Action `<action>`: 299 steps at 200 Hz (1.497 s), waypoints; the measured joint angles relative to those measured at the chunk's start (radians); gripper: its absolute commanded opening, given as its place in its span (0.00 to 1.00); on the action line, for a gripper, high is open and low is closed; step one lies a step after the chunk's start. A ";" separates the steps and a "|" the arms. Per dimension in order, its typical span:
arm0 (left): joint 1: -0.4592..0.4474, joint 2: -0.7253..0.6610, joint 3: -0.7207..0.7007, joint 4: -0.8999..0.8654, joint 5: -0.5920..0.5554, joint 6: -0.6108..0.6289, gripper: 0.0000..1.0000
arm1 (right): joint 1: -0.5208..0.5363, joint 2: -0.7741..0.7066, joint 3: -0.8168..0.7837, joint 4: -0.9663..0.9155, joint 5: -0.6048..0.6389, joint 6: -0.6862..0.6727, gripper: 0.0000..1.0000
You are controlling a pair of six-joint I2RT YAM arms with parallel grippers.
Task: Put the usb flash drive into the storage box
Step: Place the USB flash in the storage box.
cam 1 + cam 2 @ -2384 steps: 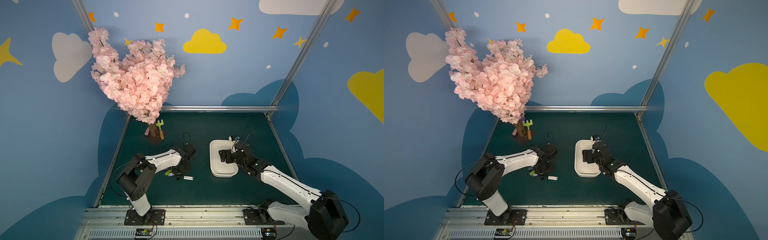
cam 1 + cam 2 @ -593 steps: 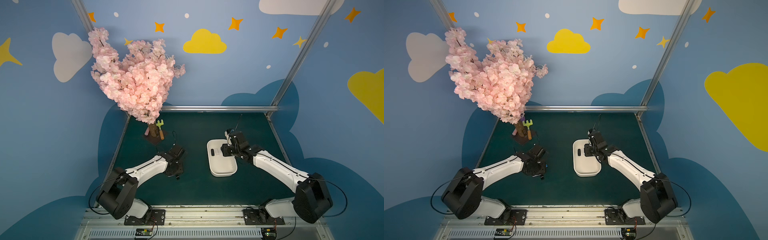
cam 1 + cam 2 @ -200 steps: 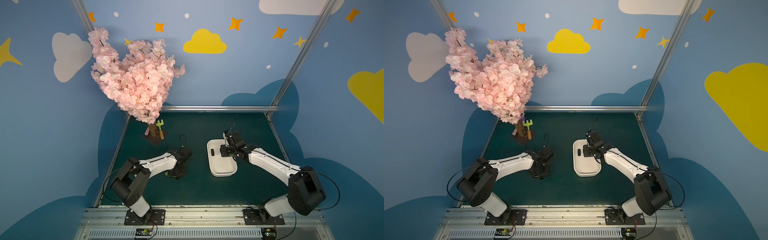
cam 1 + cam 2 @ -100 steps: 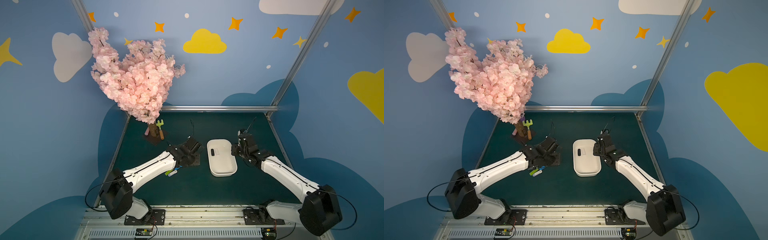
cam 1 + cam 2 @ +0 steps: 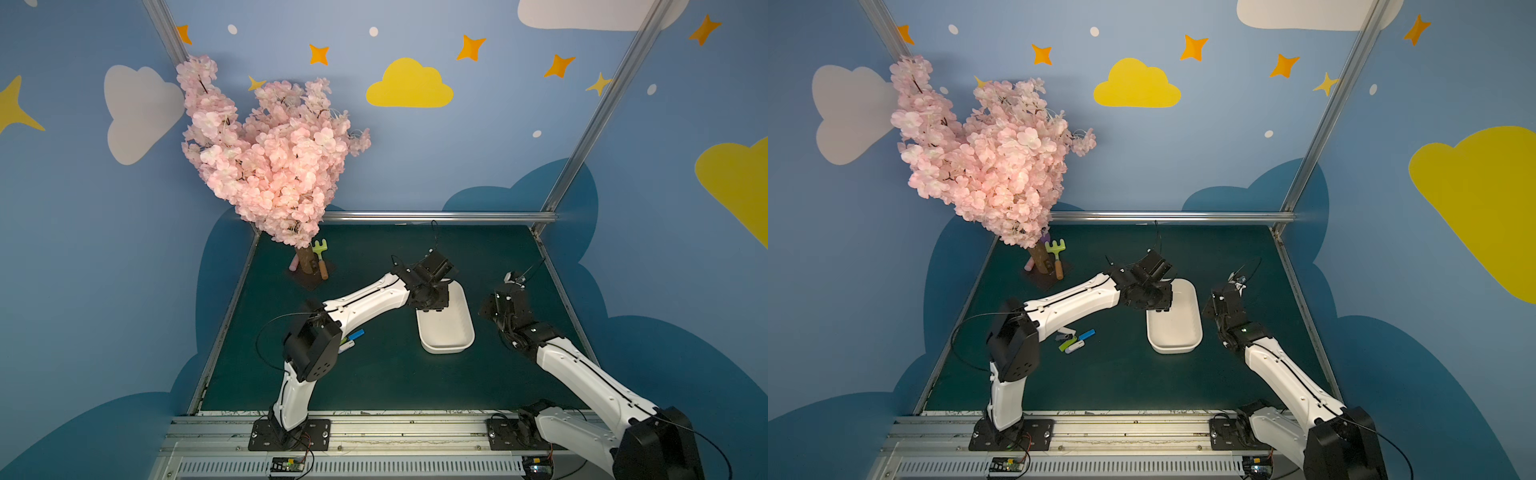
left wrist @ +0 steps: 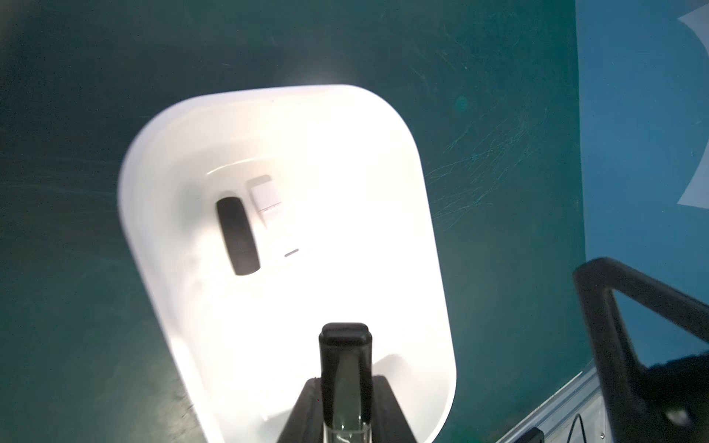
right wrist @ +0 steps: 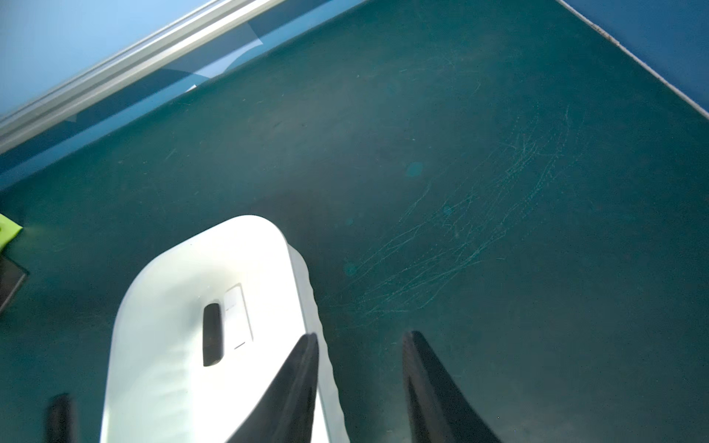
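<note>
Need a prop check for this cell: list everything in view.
box: 1, white, mid-table
boxed drives: 2, one black, one white, side by side on the box floor
held drive: 1, black, above the box
loose drives: 3 clear (blue, green, white), maybe a silver fourth, on the table by the left arm
tree: 1, pink blossom, far left corner
rake: 1, green, brown handle, against the trunk
table: 1, dark green
left tool: 1, black, shut on the held drive
right tool: 1, black, open, empty, beside the box
</note>
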 measured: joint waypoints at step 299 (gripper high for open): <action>0.029 0.503 0.538 -0.243 -0.066 -0.049 0.34 | -0.013 0.094 0.076 0.003 -0.153 0.018 0.41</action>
